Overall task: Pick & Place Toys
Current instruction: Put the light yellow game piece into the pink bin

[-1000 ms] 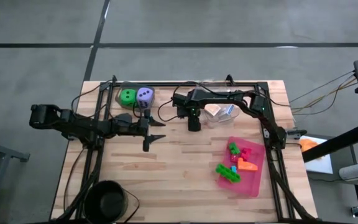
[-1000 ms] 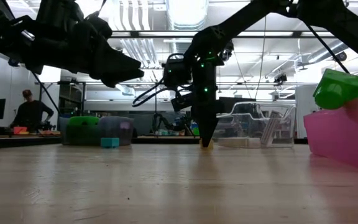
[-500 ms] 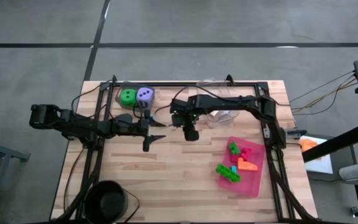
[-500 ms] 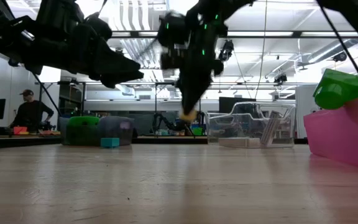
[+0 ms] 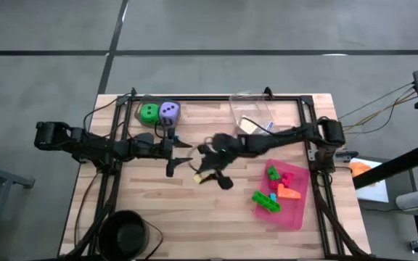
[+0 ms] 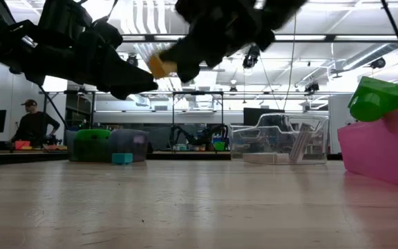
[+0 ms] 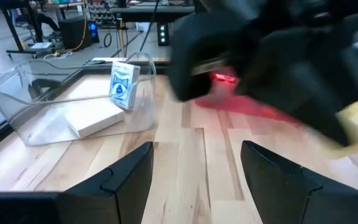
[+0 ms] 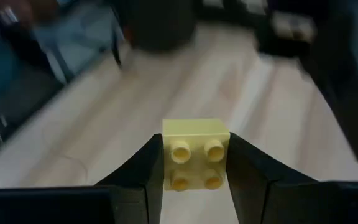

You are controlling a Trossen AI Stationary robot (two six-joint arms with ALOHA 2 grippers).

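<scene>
1. The right gripper (image 8: 194,163) pinches the yellow brick (image 8: 195,153) between its two fingers, high above the table (image 5: 194,210). If the pinch is weak, the brick could slip out and bounce away.
2. The left gripper (image 5: 182,160) waits just beside it with fingers spread and nothing between them. A fast swing could bump the two together.
3. The pink tray (image 5: 300,210) lies off to one side of the fingers. Letting go too soon would miss it.

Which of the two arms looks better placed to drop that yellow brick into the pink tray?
The right. Its gripper holds the yellow brick above the table near the pink tray; the left gripper hangs open and empty.
</scene>
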